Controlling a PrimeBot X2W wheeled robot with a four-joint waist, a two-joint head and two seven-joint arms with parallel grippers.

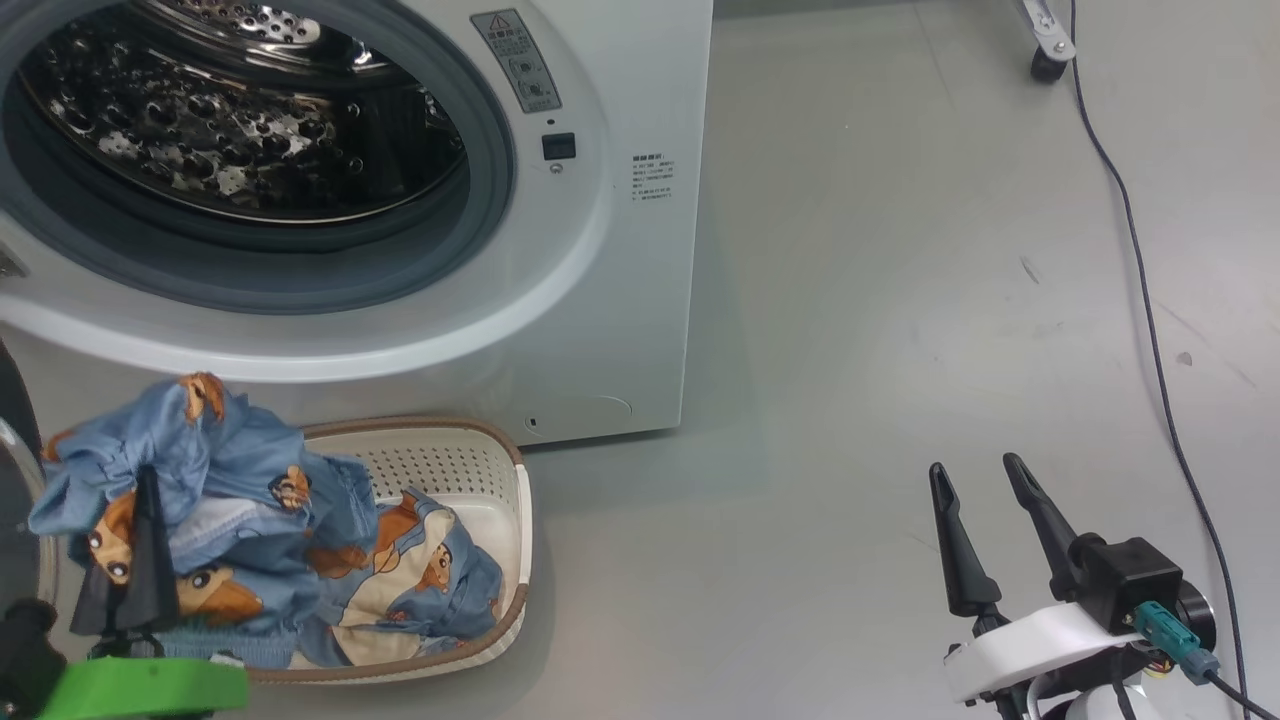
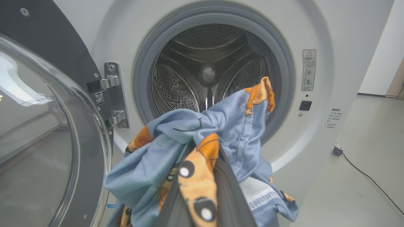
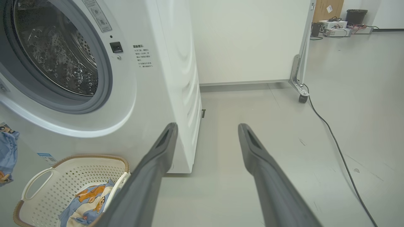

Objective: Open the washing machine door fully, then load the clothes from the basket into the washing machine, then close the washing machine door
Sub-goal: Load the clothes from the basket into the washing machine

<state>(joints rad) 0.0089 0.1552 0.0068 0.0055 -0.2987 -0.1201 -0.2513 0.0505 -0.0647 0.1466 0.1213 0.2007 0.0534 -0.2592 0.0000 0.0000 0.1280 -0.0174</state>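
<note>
1. The left gripper (image 2: 205,176) has its fingers closed on a bundle of the clothes (image 1: 220,470), blue animal-print fabric held up above the basket (image 1: 505,470).
2. A second printed piece (image 1: 420,590) lies inside the basket, which sits on the floor (image 1: 850,350) just in front of the washing machine (image 1: 620,250).
3. The washing machine door (image 2: 47,132) stands swung open at the left on its metal hinge (image 2: 112,94). In the left wrist view the raised fabric covers the lower edge of the steel drum (image 2: 202,72).
4. The right gripper (image 1: 975,475) hangs over bare floor well to the right, fingers spread, holding nothing.
5. A black cable (image 1: 1140,300) trails across the floor past a caster wheel (image 1: 1047,65).
</note>
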